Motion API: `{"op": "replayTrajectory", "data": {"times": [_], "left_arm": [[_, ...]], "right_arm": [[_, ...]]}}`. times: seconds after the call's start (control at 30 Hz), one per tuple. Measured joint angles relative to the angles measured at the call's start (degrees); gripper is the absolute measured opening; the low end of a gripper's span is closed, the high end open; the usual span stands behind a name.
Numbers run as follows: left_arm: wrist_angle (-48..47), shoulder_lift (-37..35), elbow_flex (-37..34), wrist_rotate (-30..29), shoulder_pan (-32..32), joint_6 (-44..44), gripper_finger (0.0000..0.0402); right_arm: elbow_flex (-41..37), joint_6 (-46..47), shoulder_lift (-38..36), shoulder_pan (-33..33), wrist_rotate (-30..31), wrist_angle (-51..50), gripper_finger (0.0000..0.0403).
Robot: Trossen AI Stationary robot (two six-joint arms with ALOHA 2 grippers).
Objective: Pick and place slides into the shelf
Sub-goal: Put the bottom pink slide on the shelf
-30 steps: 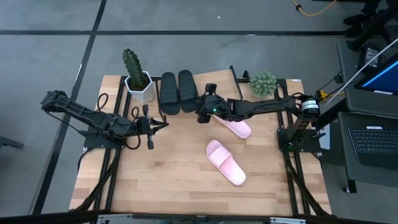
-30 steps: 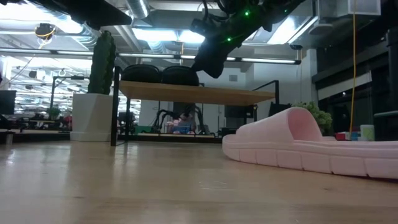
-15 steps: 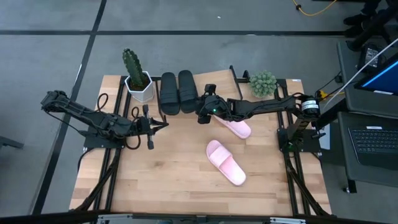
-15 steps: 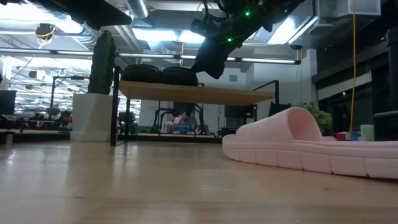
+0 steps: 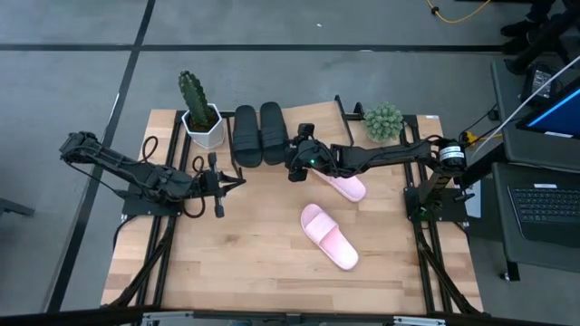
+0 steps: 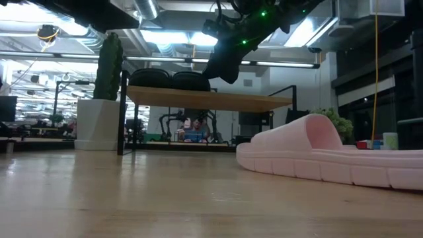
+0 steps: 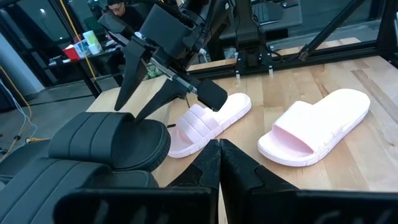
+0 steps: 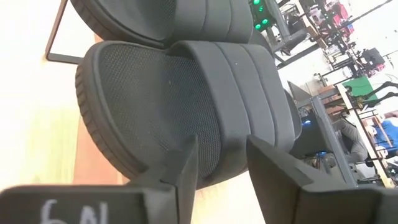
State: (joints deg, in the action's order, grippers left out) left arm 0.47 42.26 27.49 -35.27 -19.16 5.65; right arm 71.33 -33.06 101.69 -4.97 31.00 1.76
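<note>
Two matte black slides (image 5: pixel 258 133) with wide ribbed straps sat side by side on the shelf (image 6: pixel 208 100), right beside the right end effector (image 5: pixel 295 168), whose fingers were spread and empty. Two pale pink slides (image 5: pixel 329 235) lay on the counter (image 5: pixel 245 254) below it. The left end effector (image 5: pixel 219 181), fingers pressed together, waited well apart.

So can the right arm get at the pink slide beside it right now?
Probably yes. The right gripper hangs open just off the black slides on the shelf; the nearer pink slide lies uncovered on the table under that arm.
</note>
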Motion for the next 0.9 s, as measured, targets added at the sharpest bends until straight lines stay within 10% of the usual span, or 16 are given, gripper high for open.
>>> {"op": "replayTrajectory", "data": {"times": [0.9], "left_arm": [[-3.02,-3.30,-0.02,1.92,0.31,2.36,0.0000]], "right_arm": [[0.04,1.67,-14.73,6.31,0.42,-12.95,0.0147]]}}
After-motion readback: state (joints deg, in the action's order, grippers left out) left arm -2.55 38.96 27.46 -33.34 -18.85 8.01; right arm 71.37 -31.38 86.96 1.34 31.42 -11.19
